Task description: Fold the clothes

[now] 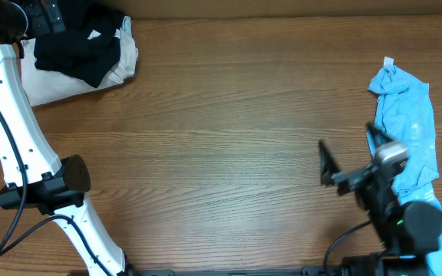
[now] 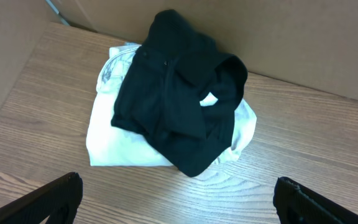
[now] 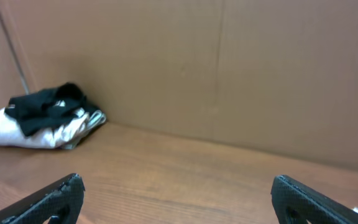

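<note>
Black shirt (image 1: 79, 47): crumpled in a heap at the table's (image 1: 229, 115) far left corner, on top of the cream garment (image 1: 52, 86).
Black shirt, axis: in the left wrist view the heap (image 2: 173, 106) runs lengthwise away from the camera, its narrow end toward the wall (image 2: 303, 37) and its wider, folded end nearer the fingers.
White mark (image 2: 210, 99): a small pale patch in a fold on the shirt's right side; I cannot tell what it is.
Cream garment, lie: flat under the shirt, showing on the left and near sides (image 2: 110, 143).
Left gripper (image 2: 178, 200): jaws spread wide, holding nothing; it hangs above the table, apart from the heap, which lies straight ahead between the two fingertips' lines.
Blue garment (image 1: 409, 126): bunched in a long strip at the right edge, running from far to near, with a small white tag (image 1: 388, 61) at the far end.
Right gripper (image 1: 351, 151): jaws wide apart and empty; it faces the far wall, angled left.
Blue garment and right gripper: the strip lies just to the gripper's right, outside the wrist view except for its white tag at the lower right edge.
</note>
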Available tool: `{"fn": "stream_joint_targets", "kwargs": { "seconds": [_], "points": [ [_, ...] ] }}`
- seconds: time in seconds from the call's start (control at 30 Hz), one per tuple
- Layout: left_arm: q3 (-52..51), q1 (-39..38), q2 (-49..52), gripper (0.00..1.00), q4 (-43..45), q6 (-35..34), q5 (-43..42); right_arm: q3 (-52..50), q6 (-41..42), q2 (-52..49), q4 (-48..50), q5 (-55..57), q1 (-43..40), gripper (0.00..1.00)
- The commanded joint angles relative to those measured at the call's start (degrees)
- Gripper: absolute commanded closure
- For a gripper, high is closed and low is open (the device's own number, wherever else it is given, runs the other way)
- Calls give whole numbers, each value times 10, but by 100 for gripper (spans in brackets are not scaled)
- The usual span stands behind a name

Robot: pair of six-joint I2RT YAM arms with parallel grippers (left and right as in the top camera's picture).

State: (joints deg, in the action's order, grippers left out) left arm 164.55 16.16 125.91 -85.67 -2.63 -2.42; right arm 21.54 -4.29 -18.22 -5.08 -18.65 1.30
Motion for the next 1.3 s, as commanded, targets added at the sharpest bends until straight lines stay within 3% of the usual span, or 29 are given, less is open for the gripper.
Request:
{"fn": "stream_joint_targets", "kwargs": {
  "seconds": [0.0, 0.2, 0.37, 1.27],
  "points": [
    [1, 2, 1, 0, 2, 3, -6, -79, -2, 78, 19, 2, 7, 0],
    [1, 2, 1, 0, 2, 3, -6, -168, -3, 167, 19, 15, 7, 0],
    [1, 2, 1, 0, 2, 3, -6, -208, -2, 181, 25, 15, 7, 0],
    [1, 2, 1, 0, 2, 3, -6, -211, -2, 181, 19, 21, 6, 0]
  ]
}}
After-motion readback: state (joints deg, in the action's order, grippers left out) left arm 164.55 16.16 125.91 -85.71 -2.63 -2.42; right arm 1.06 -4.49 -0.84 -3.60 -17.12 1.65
